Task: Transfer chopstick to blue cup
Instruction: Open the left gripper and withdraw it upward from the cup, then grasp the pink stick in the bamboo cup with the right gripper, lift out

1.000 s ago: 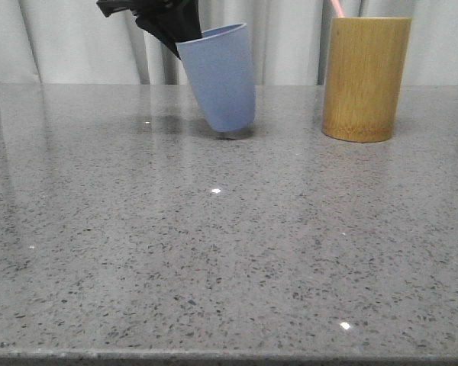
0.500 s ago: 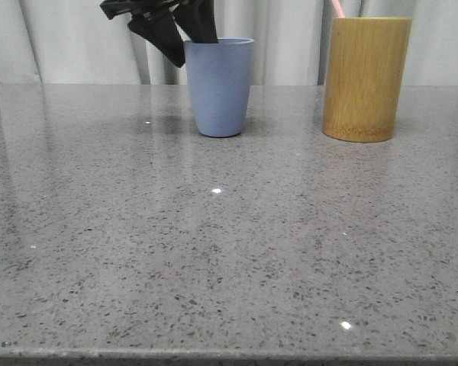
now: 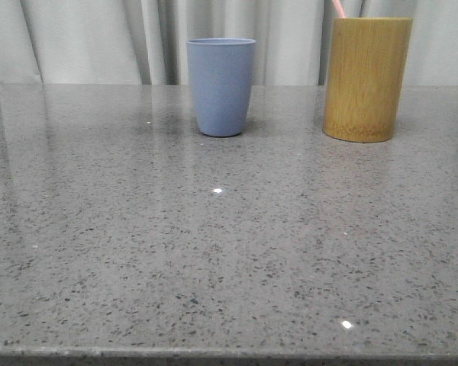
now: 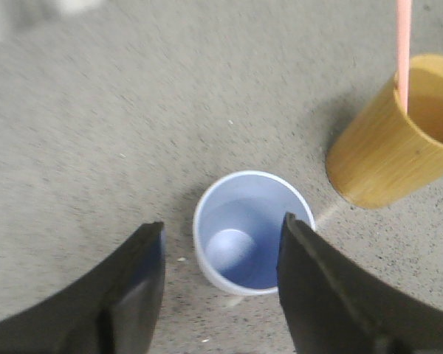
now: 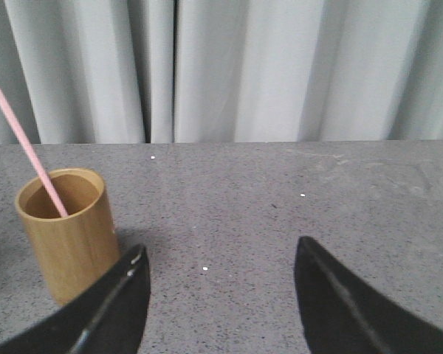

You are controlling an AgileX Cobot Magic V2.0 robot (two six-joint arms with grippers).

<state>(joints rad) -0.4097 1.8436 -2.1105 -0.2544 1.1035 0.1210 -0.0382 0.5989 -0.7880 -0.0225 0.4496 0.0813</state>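
Note:
The blue cup (image 3: 220,86) stands upright and empty at the back middle of the table; from above its open mouth (image 4: 252,231) shows. A pale pink chopstick (image 3: 337,8) pokes out of the bamboo cylinder (image 3: 366,78) to the right of it, also seen as chopstick (image 5: 29,152) in cylinder (image 5: 68,234). My left gripper (image 4: 221,236) hovers above the blue cup, open, touching nothing. My right gripper (image 5: 220,265) is open over bare table beside the bamboo cylinder (image 4: 390,147). Neither gripper shows in the front view.
The grey speckled stone table (image 3: 214,252) runs to a front edge near the bottom of the front view. Pale curtains (image 3: 76,38) hang close behind the back edge and both cups.
The left gripper let go of the blue cup, which went from tilted to upright, then rose out of the front view. The bamboo cylinder and chopstick stayed put.

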